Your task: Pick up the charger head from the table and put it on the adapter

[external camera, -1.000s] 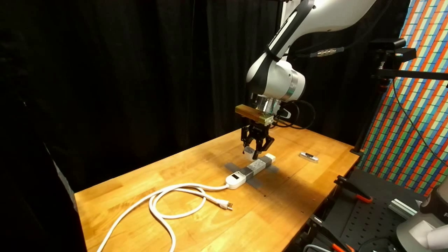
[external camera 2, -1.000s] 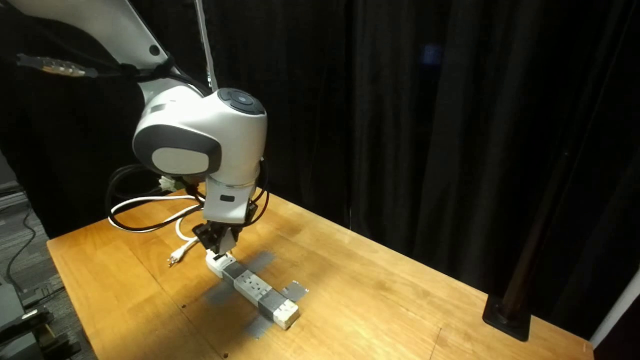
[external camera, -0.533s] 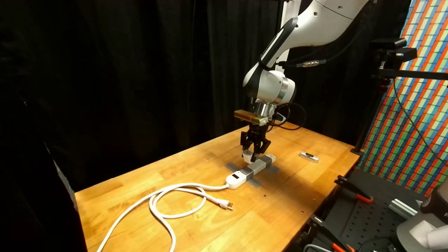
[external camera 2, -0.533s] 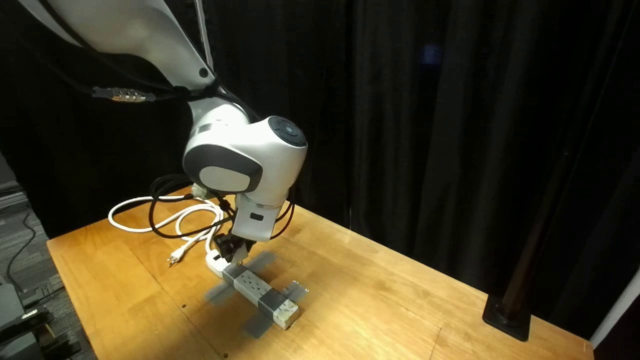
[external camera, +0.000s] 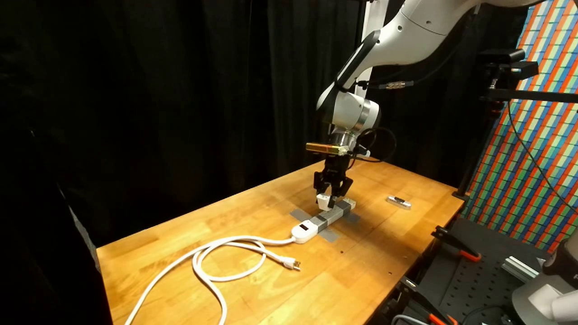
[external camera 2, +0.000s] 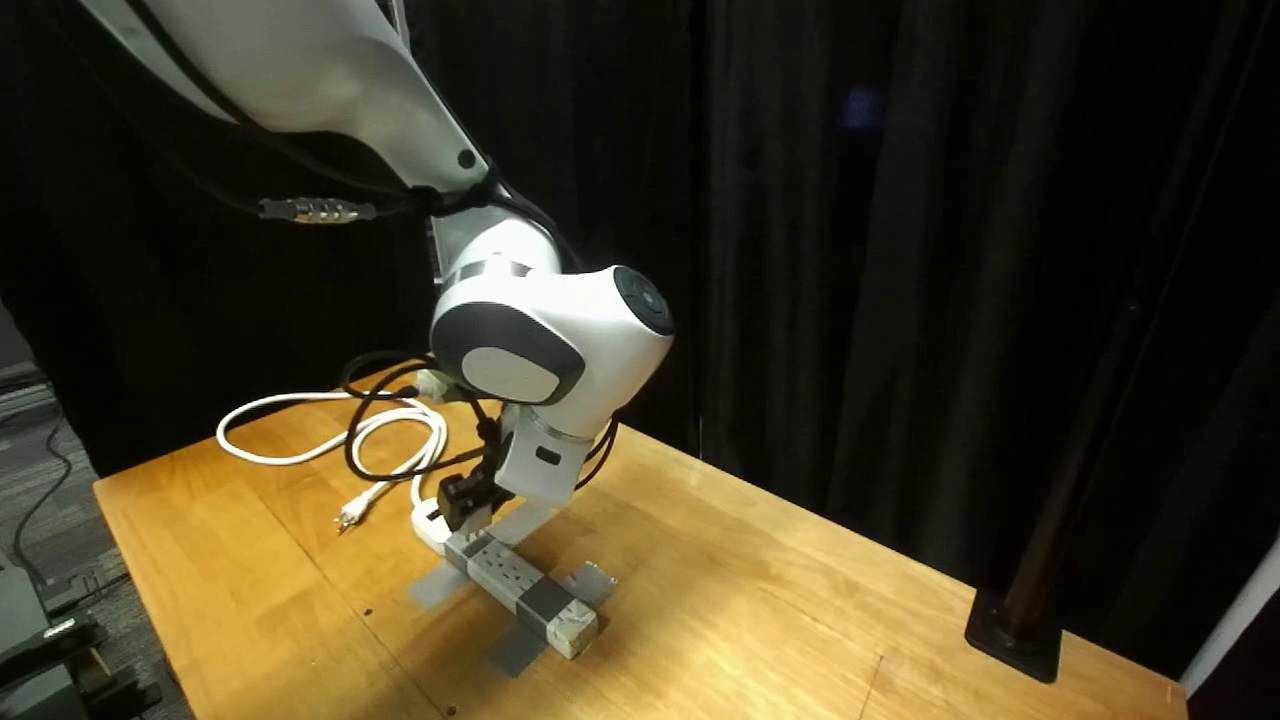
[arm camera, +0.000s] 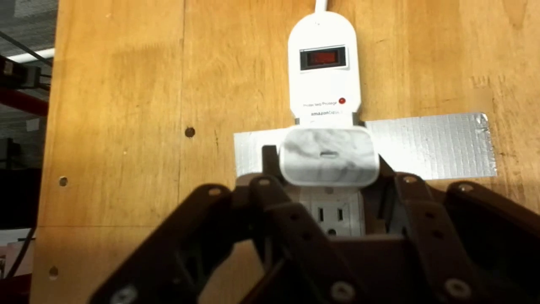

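My gripper [external camera: 325, 201] is shut on the charger head [arm camera: 329, 154], a small white block with a grey marbled face and a slot. One dark finger [arm camera: 270, 159] presses each side of it. In an exterior view the metal prongs of the charger head [external camera 2: 480, 518] point down, just over the adapter [external camera 2: 503, 570]. Whether the prongs touch it cannot be told. The adapter, a long white bar with grey tape bands, lies flat; its switch end [arm camera: 325, 84] shows ahead of the block in the wrist view. Sockets show just behind the block, partly covered by the gripper.
Grey tape strips [arm camera: 430, 145] hold the adapter to the wooden table [external camera: 271, 289]. Its white cable [external camera: 230, 277] lies looped towards one table end. A small silver and black object [external camera: 398, 201] sits past the adapter. A black post base [external camera 2: 1015, 635] stands at a table edge.
The gripper has come down with the charger head and shifted along the adapter, away from the switch end. The block has turned from tilted to more upright. The adapter has stayed put.
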Available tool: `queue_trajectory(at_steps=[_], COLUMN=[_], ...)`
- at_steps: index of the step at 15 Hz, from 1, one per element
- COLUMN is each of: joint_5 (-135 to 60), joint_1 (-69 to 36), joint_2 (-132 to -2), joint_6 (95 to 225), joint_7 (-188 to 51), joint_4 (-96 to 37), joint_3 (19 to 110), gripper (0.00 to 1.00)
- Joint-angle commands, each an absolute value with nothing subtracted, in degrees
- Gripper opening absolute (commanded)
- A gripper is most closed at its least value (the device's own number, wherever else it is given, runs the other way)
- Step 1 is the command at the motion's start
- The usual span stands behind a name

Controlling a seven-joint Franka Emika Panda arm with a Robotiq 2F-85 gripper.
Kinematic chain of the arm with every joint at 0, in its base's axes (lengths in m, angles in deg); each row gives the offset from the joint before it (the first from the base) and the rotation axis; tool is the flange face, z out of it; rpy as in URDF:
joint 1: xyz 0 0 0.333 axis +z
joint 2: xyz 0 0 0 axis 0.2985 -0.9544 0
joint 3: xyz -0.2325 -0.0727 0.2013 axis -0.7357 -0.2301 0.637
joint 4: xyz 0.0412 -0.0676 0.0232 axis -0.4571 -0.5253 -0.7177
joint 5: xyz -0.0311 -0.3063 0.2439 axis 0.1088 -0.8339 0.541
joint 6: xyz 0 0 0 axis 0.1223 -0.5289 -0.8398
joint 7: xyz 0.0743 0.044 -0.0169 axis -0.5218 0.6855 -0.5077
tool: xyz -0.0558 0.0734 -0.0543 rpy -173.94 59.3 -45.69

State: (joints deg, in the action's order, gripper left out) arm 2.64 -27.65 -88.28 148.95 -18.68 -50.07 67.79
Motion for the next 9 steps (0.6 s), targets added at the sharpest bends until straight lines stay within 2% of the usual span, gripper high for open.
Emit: queue_trajectory(at_steps=[1,9], joint_5=[5.12,12.91], joint_1=[-28.44,-28.94], joint_2=[-89.85,-93.88], joint_6=[143.33,145.5], joint_7=[-21.33,-28.09], joint_4=[-46.69,-44.63], joint_3=[66.53,65.63], gripper=[0.23,0.23])
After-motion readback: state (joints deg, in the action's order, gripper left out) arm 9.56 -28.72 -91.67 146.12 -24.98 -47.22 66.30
